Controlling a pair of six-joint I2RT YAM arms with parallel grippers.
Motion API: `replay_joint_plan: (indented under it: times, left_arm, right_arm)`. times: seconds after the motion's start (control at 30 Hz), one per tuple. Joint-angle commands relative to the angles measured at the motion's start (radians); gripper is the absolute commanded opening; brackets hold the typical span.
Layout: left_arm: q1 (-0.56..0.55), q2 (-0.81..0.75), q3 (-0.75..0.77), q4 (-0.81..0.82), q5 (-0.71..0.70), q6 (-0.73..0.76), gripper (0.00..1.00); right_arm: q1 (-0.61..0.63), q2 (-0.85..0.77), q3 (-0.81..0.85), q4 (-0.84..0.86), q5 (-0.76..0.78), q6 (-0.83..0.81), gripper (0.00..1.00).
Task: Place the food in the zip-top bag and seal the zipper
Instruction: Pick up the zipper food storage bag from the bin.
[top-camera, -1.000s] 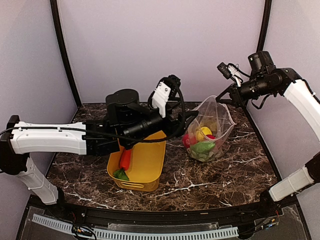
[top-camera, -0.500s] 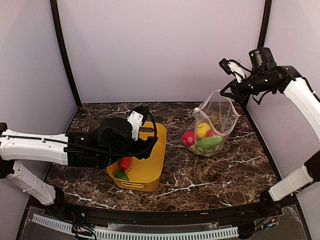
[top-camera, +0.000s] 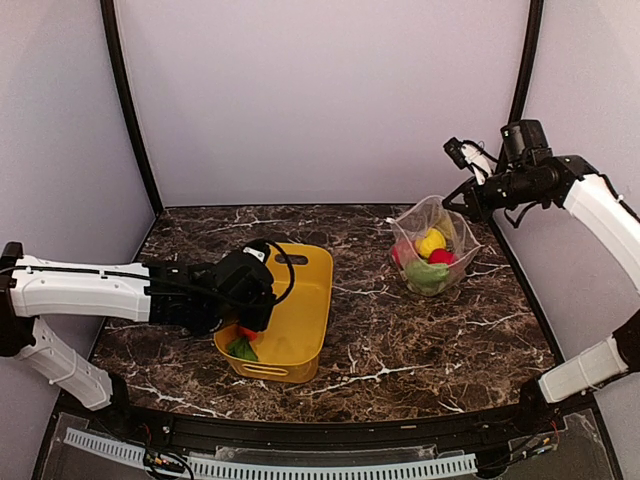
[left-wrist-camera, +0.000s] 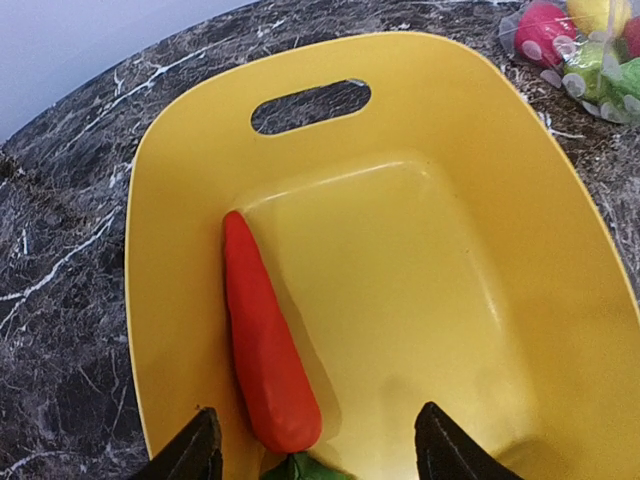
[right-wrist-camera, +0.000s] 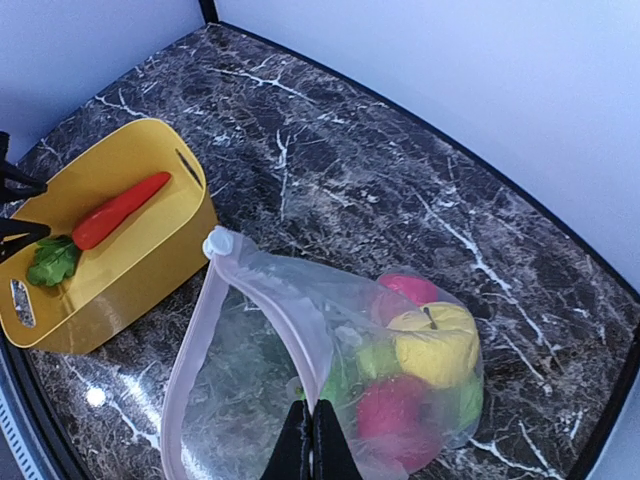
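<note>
Top external view: a dark marble table (top-camera: 400, 340) carries a yellow tub (top-camera: 305, 305) at left of centre and the zip-top bag (top-camera: 425, 212) towards the right rear corner, well apart from the tub. The bag's lower end sits on the table while its mouth is held up and gaping.

The right gripper (right-wrist-camera: 311, 440) is clenched on the mouth edge of the bag, with the pinkish zipper (right-wrist-camera: 188, 350) looping away from it, unsealed. The left gripper (left-wrist-camera: 318, 445) reaches down into the tub with its jaws spread, grasping nothing. They stand either side of the thick end of the carrot (left-wrist-camera: 262, 340), which lies flat on the tub floor near one wall, green leaves (left-wrist-camera: 300, 468) towards the gripper.

Inside the bag lie a yellow apple (right-wrist-camera: 435, 345), two red fruits (right-wrist-camera: 395, 420) and a green piece (right-wrist-camera: 372, 360).
</note>
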Motion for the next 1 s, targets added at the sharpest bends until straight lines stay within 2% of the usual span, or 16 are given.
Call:
replay_joint_plan:
  times: [0.0,0.5,0.67,0.77,0.83,0.97]
  left_arm:
    - [0.042,0.043,0.014,-0.095,0.051,-0.048,0.66]
    - [0.16,0.194,0.061,-0.069,0.15,0.003,0.68]
    - [0.181,0.278,0.125,-0.128,0.165,-0.015,0.67]
    - [0.184,0.323,0.169,-0.203,0.155,-0.037,0.65]
    - [0.185,0.355,0.193,-0.228,0.168,-0.039,0.58]
    - [0.183,0.401,0.221,-0.274,0.149,-0.057,0.54]
  right_arm:
    - [0.004,-0.044,-0.081,0.096,-0.114,0.017,0.0]
    - [0.004,-0.095,-0.184,0.143,-0.196,0.023,0.0]
    - [0.004,-0.096,-0.187,0.146,-0.201,0.022,0.0]
    - [0.003,-0.099,-0.191,0.147,-0.201,0.02,0.0]
    - [0.002,-0.101,-0.193,0.148,-0.201,0.02,0.0]
    - [0.003,-0.104,-0.195,0.149,-0.206,0.02,0.0]
